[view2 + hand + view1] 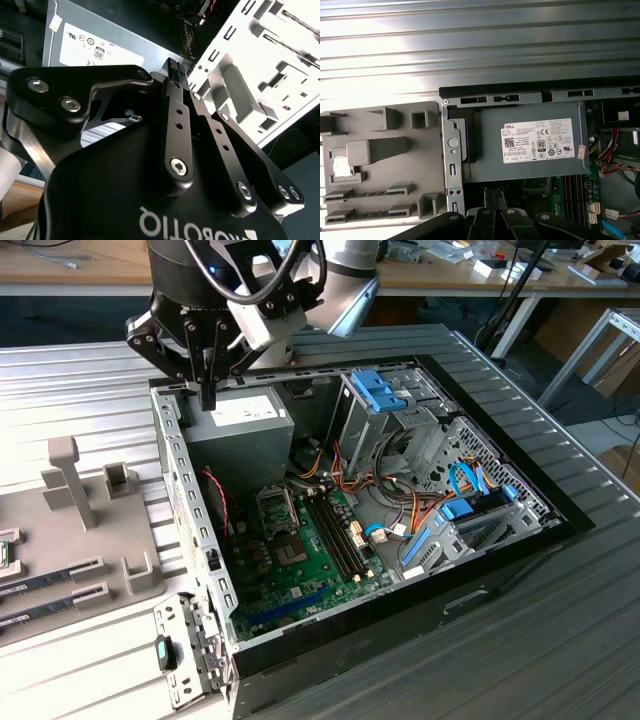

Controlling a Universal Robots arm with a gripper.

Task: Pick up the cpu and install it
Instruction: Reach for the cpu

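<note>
The gripper (208, 400) hung empty, fingers (176, 125) pressed together, over the power supply (245, 445) at the case's (185, 510) corner; the cpu (340, 168) lay in a recess near the grey tray's (395, 150) edge farthest from the case.

Quick colour rundown: the gripper (208, 392) is all black with silver screws. The power supply box (240, 435) is plain grey, and its label (537, 140) is white with black print. The motherboard (300, 560) is green with black slots. In the exterior view the latches (380, 390) at 1 o'clock are bright blue. The cables (400, 508) are a red-orange-yellow mix. The table (90, 370) is pale grey with ribbed stripes, and the fixture tray (100, 540) at 9 o'clock is flat grey.
</note>
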